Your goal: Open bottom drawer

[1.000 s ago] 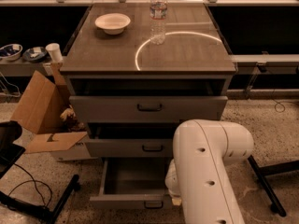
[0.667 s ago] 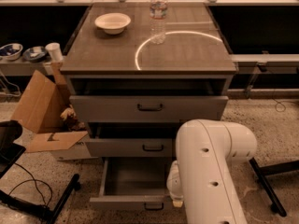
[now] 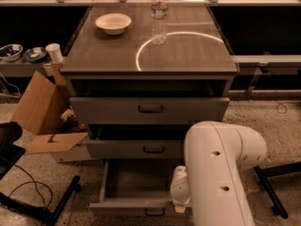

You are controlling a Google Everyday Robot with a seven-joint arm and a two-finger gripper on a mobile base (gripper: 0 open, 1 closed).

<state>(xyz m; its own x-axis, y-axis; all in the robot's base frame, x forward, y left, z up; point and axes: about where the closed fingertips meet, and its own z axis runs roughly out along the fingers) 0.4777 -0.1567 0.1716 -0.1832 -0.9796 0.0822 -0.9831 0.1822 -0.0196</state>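
The grey cabinet (image 3: 149, 60) has three drawers. The bottom drawer (image 3: 136, 205) is pulled out towards me, and its plain grey shallow tray (image 3: 138, 179) shows inside. Its small black bar handle (image 3: 154, 213) sits on the slim front, at the lower edge of the view. My gripper (image 3: 179, 199) hangs at the end of the white arm (image 3: 221, 173), just above the right part of the drawer front and right of the handle. The arm hides the right side of the drawer.
The top drawer (image 3: 149, 109) and middle drawer (image 3: 136, 149) stand slightly out. A white bowl (image 3: 113, 22) and a water bottle (image 3: 159, 14) are on the cabinet top. An open cardboard box (image 3: 42, 112) sits at the left, with black stand legs (image 3: 56, 206) and cables on the floor.
The arm has shifted very slightly to the right. The bottom drawer stays pulled out about as far as before.
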